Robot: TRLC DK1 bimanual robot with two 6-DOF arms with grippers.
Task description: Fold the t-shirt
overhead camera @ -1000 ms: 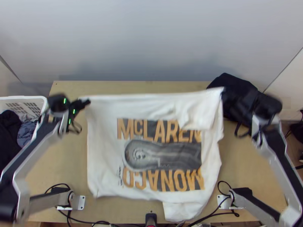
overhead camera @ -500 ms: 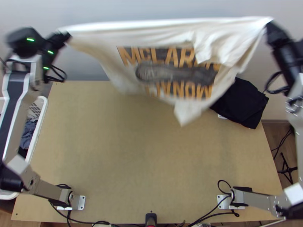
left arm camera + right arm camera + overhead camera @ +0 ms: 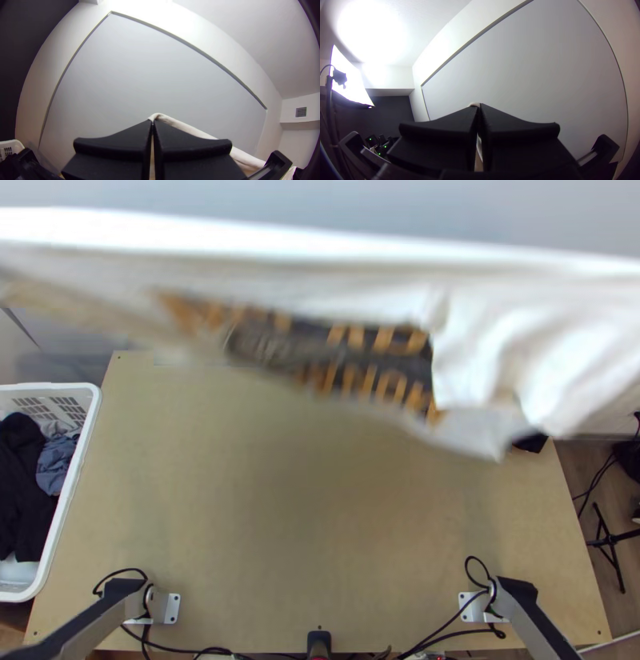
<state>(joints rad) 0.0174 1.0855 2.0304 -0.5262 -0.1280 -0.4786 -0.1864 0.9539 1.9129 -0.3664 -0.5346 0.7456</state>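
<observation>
Left claw [image 3: 152, 122] pinches the white t-shirt [image 3: 496, 340] at one end of its top edge, right claw [image 3: 479, 106] pinches the other end. Shirt hangs between both claws, table [image 3: 320, 500] lower than them.

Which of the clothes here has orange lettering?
The white t-shirt, held up by the left gripper and right gripper. The black garment and blue-grey garment in the laundry basket show no lettering.

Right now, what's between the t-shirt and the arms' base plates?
Going by the top view: a bare stretch of wooden tabletop below the raised t-shirt, then black cables looping close by the base plates.
</observation>
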